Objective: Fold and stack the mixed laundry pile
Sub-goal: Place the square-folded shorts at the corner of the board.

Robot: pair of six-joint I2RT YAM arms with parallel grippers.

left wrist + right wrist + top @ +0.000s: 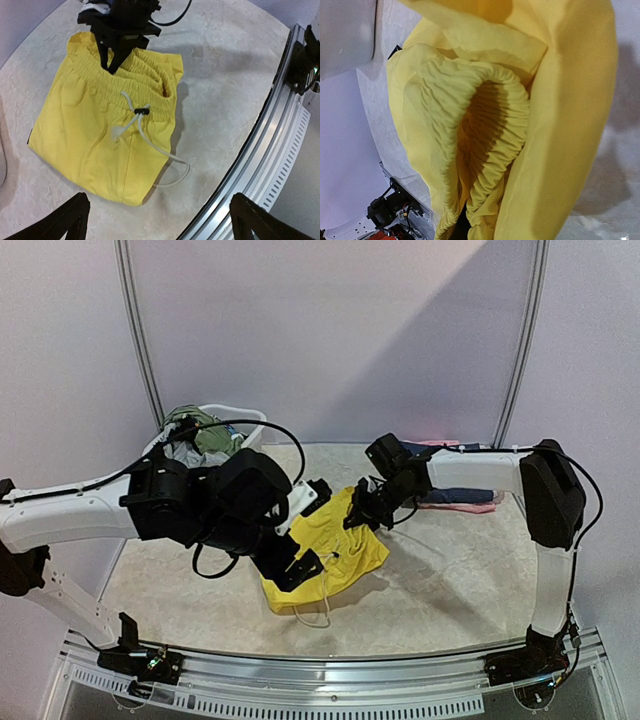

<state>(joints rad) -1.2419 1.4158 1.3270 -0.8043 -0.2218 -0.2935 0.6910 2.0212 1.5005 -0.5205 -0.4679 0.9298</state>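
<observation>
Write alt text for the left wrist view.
Folded yellow shorts lie on a pale marbled table, white drawstring looping past their edge. The right fingers pinch the elastic waistband; the left fingers hover spread apart in the foreground.

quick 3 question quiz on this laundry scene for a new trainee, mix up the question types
1. Multiple choice: which part of the yellow shorts is the right hand pinching?
A) the elastic waistband
B) a leg hem
C) the tip of the drawstring

2. True or false: the left hand is shut on the shorts.

3. Fill in the blank: the white tub with unfolded clothes in it stands at the rear ____ of the table, by the robot's own sides.

Key
1. A
2. False: its fingers are spread wide and hold nothing.
3. left
</observation>
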